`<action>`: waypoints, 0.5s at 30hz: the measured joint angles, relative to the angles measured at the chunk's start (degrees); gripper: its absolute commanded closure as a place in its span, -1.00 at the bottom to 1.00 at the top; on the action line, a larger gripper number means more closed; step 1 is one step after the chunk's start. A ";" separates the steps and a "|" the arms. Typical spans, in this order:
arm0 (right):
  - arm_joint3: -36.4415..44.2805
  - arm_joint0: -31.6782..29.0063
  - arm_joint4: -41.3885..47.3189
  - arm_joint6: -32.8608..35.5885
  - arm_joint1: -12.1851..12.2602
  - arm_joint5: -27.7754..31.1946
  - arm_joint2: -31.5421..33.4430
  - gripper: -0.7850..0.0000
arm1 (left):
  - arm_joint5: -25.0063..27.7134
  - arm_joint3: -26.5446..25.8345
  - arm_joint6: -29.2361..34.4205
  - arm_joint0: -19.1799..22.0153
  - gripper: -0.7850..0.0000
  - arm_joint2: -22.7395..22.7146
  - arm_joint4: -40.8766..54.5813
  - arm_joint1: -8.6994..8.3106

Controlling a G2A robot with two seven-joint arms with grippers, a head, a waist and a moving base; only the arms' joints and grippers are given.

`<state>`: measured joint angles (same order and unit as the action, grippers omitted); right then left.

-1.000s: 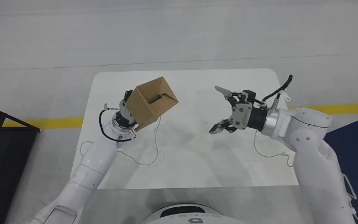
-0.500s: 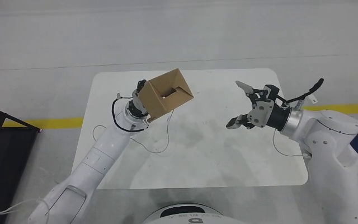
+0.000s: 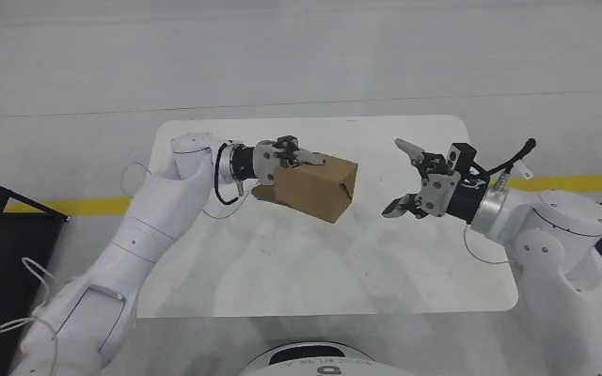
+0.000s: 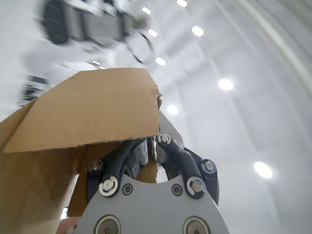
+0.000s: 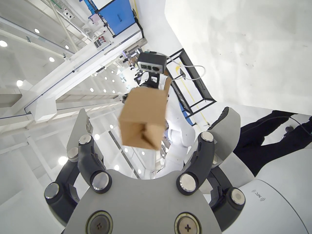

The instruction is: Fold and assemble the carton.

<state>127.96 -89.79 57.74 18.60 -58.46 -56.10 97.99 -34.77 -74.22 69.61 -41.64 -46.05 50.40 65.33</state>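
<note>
The white table [image 3: 310, 273] spans the middle of the top view, and we read it as a backstop only. The brown carton [image 3: 315, 186] appears to be held above it, a little left of centre, lying on its side with its long axis pointing toward the right of the frame. We think it is presented this way so that its far end faces the other arm, which could then press the flaps home. The left pincer [image 3: 282, 162] grips the carton at its left end. In the left wrist view it is clamped on the edge of a cardboard panel, which steadies the box from one side. The right pincer [image 3: 400, 179], at the right of the frame and well apart from the carton, is spread wide and aimed at it, ready, we judge, to meet that end.
</note>
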 measured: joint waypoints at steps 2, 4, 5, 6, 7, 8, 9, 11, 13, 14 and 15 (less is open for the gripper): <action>0.30 -1.69 1.20 -1.37 -0.13 1.10 1.97 -1.00 | 2.39 1.93 2.14 4.22 1.00 4.79 -13.40 -0.80; 1.88 -3.85 2.75 -3.35 -0.33 2.21 3.76 -1.00 | 6.70 3.92 6.55 9.69 1.00 10.23 -24.27 -0.93; 2.98 -4.81 3.05 -4.08 -0.39 2.38 4.26 -1.00 | 7.81 4.27 7.70 12.07 1.00 12.16 -27.37 -0.75; 4.29 -6.09 3.17 -5.02 -0.45 2.53 4.84 -1.00 | 8.41 4.22 8.32 15.10 1.00 14.50 -30.67 -0.39; 5.01 -7.05 3.22 -5.76 -0.50 2.67 5.24 -1.00 | 8.47 3.85 8.39 17.25 1.00 16.22 -33.02 -0.02; 5.50 -7.97 3.41 -6.47 -0.56 2.88 5.60 -1.00 | 8.38 3.28 8.30 19.31 1.00 17.89 -35.47 0.39; 5.93 -9.12 3.85 -7.39 -0.67 3.25 5.97 -1.00 | 8.08 2.26 7.99 21.82 1.00 20.12 -38.92 1.06; 6.48 -10.59 4.50 -8.81 -0.83 3.80 6.24 -1.00 | 7.74 0.45 7.64 24.79 0.59 23.19 -43.37 2.30; 6.71 -11.54 4.76 -10.03 -0.93 4.27 5.98 -1.00 | 7.86 -1.29 7.76 26.90 0.45 26.91 -47.71 4.03; 6.71 -11.70 4.59 -10.43 -0.94 4.36 5.70 -1.00 | 8.09 -1.76 8.00 27.48 0.43 28.62 -49.50 4.84; 6.70 -11.77 4.25 -10.90 -0.95 4.51 5.21 -1.00 | 8.44 -2.08 8.35 27.99 0.36 30.80 -51.49 5.97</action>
<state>134.66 -101.56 62.00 7.70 -59.42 -51.59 103.20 -26.32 -76.30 77.96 -13.66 -15.25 -1.09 71.30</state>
